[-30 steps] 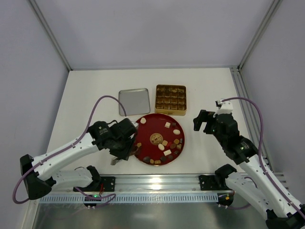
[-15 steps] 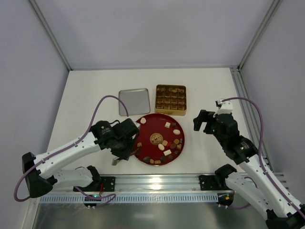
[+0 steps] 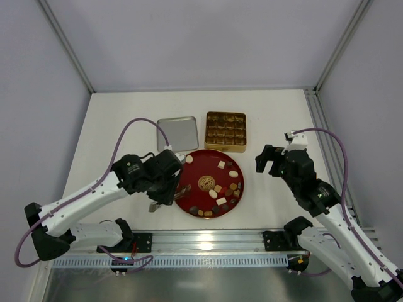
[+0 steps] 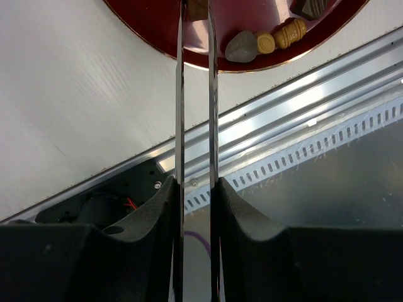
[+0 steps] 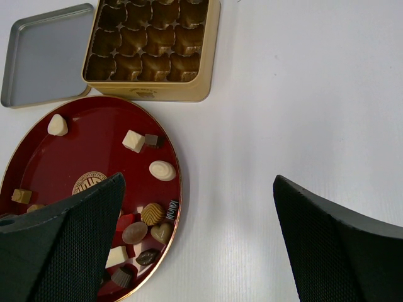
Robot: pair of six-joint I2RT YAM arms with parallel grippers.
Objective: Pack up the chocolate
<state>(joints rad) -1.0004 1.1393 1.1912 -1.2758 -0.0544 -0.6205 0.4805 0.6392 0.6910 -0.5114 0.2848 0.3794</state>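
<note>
The left gripper [image 4: 196, 7] reaches over the left rim of the red plate [image 3: 198, 170], its two thin fingers [image 4: 180, 94] drawn in to a narrow slot, with a caramel-brown piece [image 4: 198, 9] filling the gap between their tips. The top of the wrist view cuts that piece off, so only its lower part shows. Close by, along the plate's near rim, lie a grey-brown oval [image 4: 241, 47], two ribbed golden sweets [image 4: 265, 43] and a dark piece [image 4: 308, 7]. The other chocolates [image 5: 162, 170] are spread over the plate, which sits toward the near edge of the desk [image 3: 126, 119], about midway across. Cream-white pieces lie on its far half, a dark square right against one of them, and brown, caramel and white pieces crowd its near right rim. A gold medallion [image 3: 205, 183] marks the plate's centre. Just behind the plate stands the square gold tin [image 5: 154, 93], its grid of cells showing only gold lining. Just beside the tin's left wall lies a shallow grey metal lid [image 5: 47, 53], open side up. Over the desk's right side, apart from the plate, the right gripper [image 3: 269, 161] hangs with its jaws spread wide and nothing between them.
</note>
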